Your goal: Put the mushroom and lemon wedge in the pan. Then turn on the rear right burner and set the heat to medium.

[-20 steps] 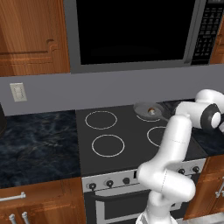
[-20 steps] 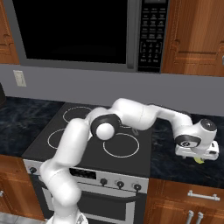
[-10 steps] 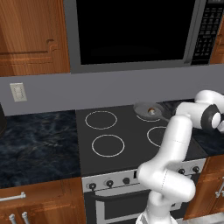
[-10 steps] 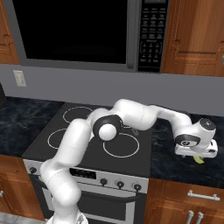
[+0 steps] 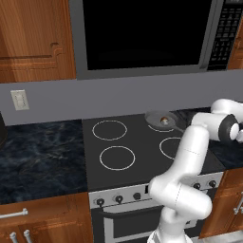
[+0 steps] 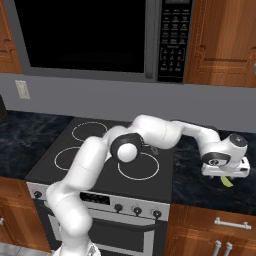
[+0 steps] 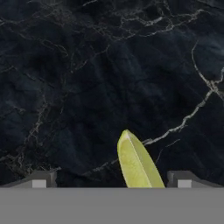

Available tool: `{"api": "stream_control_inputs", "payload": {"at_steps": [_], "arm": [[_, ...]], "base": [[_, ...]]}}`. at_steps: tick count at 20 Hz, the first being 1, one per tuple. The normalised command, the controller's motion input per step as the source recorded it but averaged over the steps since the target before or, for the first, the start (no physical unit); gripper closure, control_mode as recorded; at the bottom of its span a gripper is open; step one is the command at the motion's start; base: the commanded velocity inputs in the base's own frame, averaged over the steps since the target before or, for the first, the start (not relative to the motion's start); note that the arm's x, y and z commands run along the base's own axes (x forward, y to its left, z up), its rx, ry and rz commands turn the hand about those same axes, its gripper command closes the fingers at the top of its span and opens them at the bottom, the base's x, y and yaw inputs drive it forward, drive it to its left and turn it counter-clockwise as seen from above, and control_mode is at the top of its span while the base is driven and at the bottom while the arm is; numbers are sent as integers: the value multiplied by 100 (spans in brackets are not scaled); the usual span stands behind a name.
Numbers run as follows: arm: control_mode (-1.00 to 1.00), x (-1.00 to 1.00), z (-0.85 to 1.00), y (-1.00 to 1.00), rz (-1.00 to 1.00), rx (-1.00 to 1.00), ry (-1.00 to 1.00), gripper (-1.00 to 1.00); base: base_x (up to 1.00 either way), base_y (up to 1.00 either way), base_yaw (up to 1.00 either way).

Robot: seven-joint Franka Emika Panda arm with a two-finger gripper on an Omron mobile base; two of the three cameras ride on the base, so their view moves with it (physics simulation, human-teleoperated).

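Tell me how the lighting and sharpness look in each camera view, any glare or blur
Left base view: flat, even light, no glare on the stove, soft edges. Right base view: the same, with the lemon wedge small but distinct under the tool. Hand view: wedge and marbled counter slightly soft, no shadow.

black microwave point(image 5: 147, 35), wood cabinets point(image 5: 33, 40), marble counter point(image 5: 40, 156), wall outlet point(image 5: 19, 99)

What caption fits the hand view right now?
Open gripper poised low over the lemon wedge lying on the dark marble counter, wedge between the fingertips.
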Motion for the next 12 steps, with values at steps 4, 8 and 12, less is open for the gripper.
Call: {"api": "stream_control_inputs", "payload": {"at_steps": [4,8,12], "arm": [[-100,23,0,-20,1,0,0,-100],[-100,13,0,-18,1,0,0,-100],[-100,0,0,-9,0,0,0,-100]], "base": [[0,0,0],[0,0,0],[0,0,0]]}}
